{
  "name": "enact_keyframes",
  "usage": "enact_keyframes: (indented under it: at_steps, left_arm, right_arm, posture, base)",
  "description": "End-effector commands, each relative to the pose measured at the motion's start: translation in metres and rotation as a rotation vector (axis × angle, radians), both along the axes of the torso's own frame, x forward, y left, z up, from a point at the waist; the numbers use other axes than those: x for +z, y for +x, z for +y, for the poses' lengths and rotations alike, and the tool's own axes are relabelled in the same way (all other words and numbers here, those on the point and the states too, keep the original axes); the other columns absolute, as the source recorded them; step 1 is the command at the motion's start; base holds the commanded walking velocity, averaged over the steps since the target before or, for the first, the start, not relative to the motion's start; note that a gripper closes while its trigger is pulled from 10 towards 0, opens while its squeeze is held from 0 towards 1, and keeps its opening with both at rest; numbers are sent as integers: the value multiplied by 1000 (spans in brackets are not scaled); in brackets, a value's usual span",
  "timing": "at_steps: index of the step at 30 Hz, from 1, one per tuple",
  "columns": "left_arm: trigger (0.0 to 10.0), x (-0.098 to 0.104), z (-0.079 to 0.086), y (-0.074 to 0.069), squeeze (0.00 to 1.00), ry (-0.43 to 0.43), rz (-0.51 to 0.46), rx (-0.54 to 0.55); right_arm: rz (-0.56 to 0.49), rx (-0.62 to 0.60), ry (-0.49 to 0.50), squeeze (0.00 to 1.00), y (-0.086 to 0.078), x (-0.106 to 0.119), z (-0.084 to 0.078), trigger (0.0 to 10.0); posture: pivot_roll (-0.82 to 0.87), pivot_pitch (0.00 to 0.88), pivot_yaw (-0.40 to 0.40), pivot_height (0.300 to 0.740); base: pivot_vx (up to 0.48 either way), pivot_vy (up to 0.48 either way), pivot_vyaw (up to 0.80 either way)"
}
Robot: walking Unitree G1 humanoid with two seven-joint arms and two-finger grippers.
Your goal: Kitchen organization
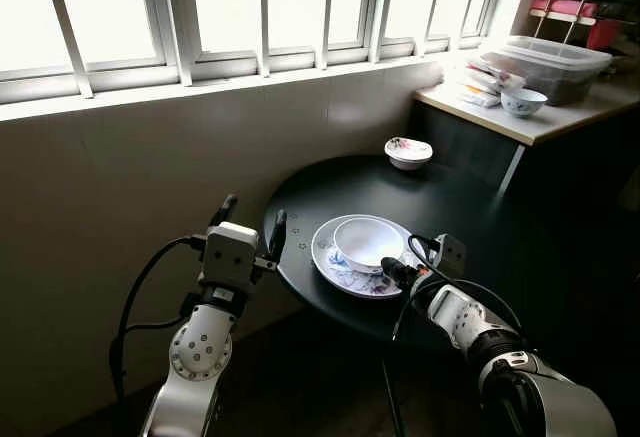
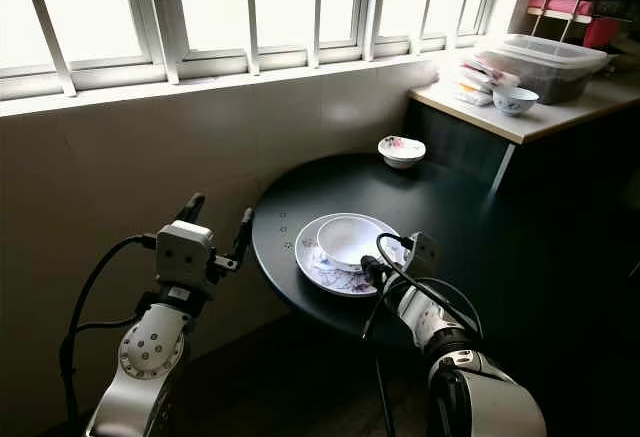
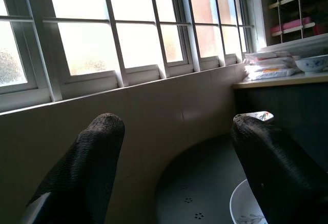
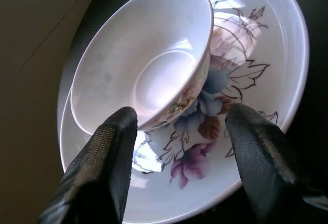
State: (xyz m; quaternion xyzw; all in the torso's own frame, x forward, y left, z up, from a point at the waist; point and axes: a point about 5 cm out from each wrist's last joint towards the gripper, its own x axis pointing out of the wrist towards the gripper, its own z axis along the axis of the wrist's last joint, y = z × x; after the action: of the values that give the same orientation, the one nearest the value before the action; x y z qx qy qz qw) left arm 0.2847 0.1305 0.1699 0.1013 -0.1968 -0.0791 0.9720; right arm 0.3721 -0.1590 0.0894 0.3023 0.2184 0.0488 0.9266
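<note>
Bowl (image 4: 148,70) sits on floral plate (image 4: 256,80); right gripper (image 4: 179,152) spread wide above them, left gripper (image 3: 179,167) apparently released too.

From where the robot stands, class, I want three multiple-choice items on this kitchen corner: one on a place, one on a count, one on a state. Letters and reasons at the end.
1. Where does the white bowl sit?
A. On the flowered plate
B. On the windowsill
C. On the floor

2. How many dishes stand on the round dark table?
A. One
B. Three
C. Six

3. How are the fingers of the right gripper?
A. Shut on the bowl
B. Shut on the plate's rim
C. Open, holding nothing

Answers:
1. A: the bowl rests inside the plate near the table's front edge.
2. B: plate, bowl and a small flowered bowl at the far edge.
3. C: the right wrist view shows its fingers spread apart above the plate.
</note>
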Motion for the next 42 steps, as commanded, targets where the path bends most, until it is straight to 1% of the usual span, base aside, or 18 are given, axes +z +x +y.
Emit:
enact_keyframes:
  at_steps: [1, 5, 12, 17, 18, 19, 21, 22, 23, 24, 26, 28, 29, 31, 34, 36, 38, 42]
  left_arm:
    - [10000, 0, 0, 1, 0, 14, 6, 4]
    - [10000, -1, 0, 0, 0, 15, 10, 4]
    - [10000, -2, 0, 0, 0, 12, 15, 5]
    - [10000, -3, 0, -1, 0, 7, 18, 9]
    - [10000, -3, 1, -1, 0, 3, 18, 10]
    - [10000, -3, 1, -1, 0, -4, 14, 11]
    - [10000, -3, 1, -1, 0, -4, 14, 11]
    - [10000, -2, 1, -1, 0, -12, 10, 8]
    - [10000, -1, 0, -1, 0, -25, 5, 2]
    - [10000, -1, 0, -1, 0, -25, 5, 2]
    - [10000, 0, -2, -2, 0, -28, -3, -7]
    - [10000, 1, -3, -3, 0, -21, -5, -11]
    - [10000, 1, 0, -3, 0, -30, -6, -7]
    - [10000, 1, 0, -3, 0, -30, -6, -7]
    - [10000, 3, 3, -3, 0, -35, -18, -2]
    - [10000, 3, 3, -3, 0, -35, -19, -2]
    - [10000, 3, 2, -3, 0, -36, -21, -6]
    - [10000, 4, 1, -3, 0, -35, -22, -11]
  right_arm:
    - [8, -47, 49, 0, 3, 6, -6, 10000]
    - [22, -77, 80, 0, 2, 4, -9, 10000]
    - [15, -69, 84, 0, 4, 6, -7, 10000]
    - [-70, -22, 53, 0, 11, 21, -2, 10000]
    - [-95, -13, 28, 0, 13, 24, -2, 10000]
    - [-199, 22, -83, 0, 18, 38, 1, 10000]
    - [-199, 22, -83, 0, 18, 38, 1, 10000]
    - [-327, 53, -198, 0, 24, 56, 6, 10000]
    - [-387, 62, -255, 0, 25, 63, 9, 10000]
    - [-387, 62, -255, 0, 25, 63, 9, 10000]
    - [-470, 59, -339, 0, 26, 74, 13, 10000]
    - [-508, 52, -378, 0, 26, 78, 15, 10000]
    - [-573, 32, -409, 0, 24, 86, 19, 10000]
    - [-573, 32, -409, 0, 24, 86, 19, 10000]
    - [-662, 29, -441, 0, 19, 92, 27, 10000]
    - [-681, 32, -448, 0, 17, 93, 29, 10000]
    - [-735, 51, -471, 0, 13, 97, 36, 10000]
    - [-768, 58, -500, 0, 9, 99, 41, 10000]
  posture:
    - [145, 0, -72, 740]
    - [146, 0, -72, 740]
    - [144, 0, -70, 740]
    - [140, 0, -69, 740]
    - [138, 0, -67, 740]
    - [138, 0, -67, 740]
    - [138, 0, -67, 740]
    - [134, 0, -66, 740]
    - [134, 0, -66, 740]
    - [134, 0, -66, 740]
    - [132, 0, -65, 740]
    - [132, 0, -65, 740]
    - [133, 0, -62, 740]
    - [133, 0, -62, 740]
    - [132, 0, -59, 740]
    - [131, 0, -59, 740]
    - [128, 0, -56, 740]
    - [128, 0, -55, 740]
  base:
    - [0, 0, 0]
    - [0, 0, 0]
    - [0, 0, 0]
    - [0, 0, 0]
    - [0, 0, 0]
    - [0, 0, 0]
    - [0, 0, 0]
    - [0, 0, 0]
    - [0, 0, 0]
    - [0, 0, 0]
    - [0, 0, 0]
    - [0, 0, 0]
    - [0, 0, 0]
    - [0, 0, 0]
    - [212, 0, 0]
    - [326, 0, 0]
    - [326, 0, 0]
    - [322, 0, 0]
